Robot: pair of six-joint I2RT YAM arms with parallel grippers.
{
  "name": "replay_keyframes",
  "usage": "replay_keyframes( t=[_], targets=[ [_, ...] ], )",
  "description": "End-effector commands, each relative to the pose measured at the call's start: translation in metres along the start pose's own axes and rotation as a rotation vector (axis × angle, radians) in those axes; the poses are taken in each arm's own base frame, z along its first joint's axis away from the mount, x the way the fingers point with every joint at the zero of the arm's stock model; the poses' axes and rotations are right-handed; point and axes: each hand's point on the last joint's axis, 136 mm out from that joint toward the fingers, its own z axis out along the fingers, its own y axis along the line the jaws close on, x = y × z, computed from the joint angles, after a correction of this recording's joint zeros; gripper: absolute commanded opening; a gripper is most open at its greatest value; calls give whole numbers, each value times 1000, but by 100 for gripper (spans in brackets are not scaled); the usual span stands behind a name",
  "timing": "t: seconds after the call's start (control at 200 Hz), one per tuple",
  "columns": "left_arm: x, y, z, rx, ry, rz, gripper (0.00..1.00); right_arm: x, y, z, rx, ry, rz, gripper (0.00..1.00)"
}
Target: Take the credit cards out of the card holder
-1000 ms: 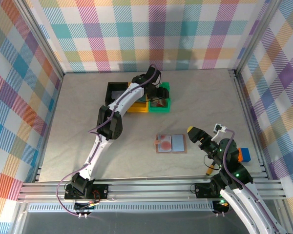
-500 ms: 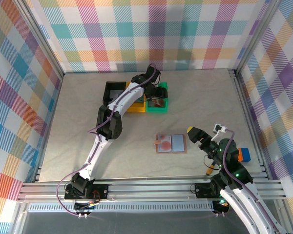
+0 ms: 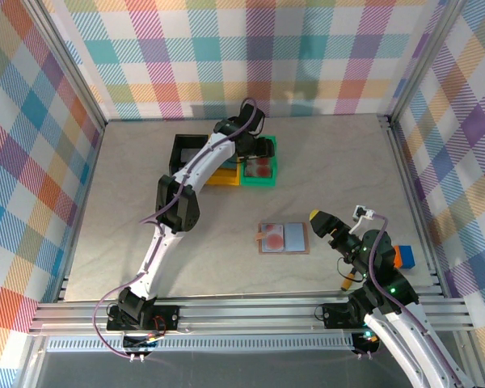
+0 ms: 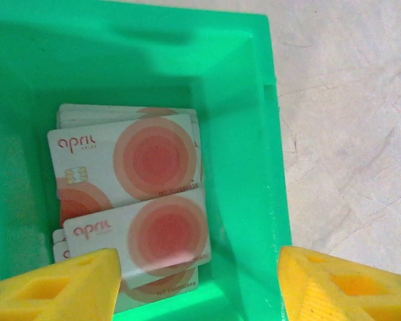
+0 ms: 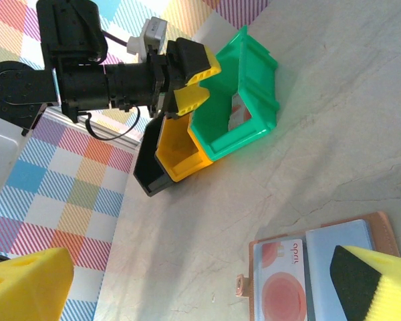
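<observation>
several credit cards (image 4: 137,200) lie stacked in the green bin (image 4: 244,167) at the far side of the worktop (image 3: 347,162). a second ago the left gripper (image 4: 199,284) covered them; it has since drawn back and hangs just above the pile, fingers apart and empty. the card holder (image 3: 283,238) lies open mid-worktop with a red-spotted card (image 3: 272,236) in its left pocket, just left of the right gripper (image 3: 337,249), whose fingers stand wide apart.
</observation>
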Motion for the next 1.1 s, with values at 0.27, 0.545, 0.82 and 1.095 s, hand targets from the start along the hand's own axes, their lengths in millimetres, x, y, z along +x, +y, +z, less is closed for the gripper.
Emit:
replay_keyframes(
  t=[0.27,0.545,0.82,1.095],
  targets=[
    [-34,-21,-93,-29,-165,69,65,3,-1,-2,2,16,-14,99],
    [16,-37,-145,-52,-164,103,75,22,-6,13,56,159,-12,95],
    [107,-13,-159,41,-135,-40,92,49,-13,40,147,391,-10,82],
    [193,-5,-148,105,-43,-113,92,63,-7,62,133,527,-6,60]
  ],
)
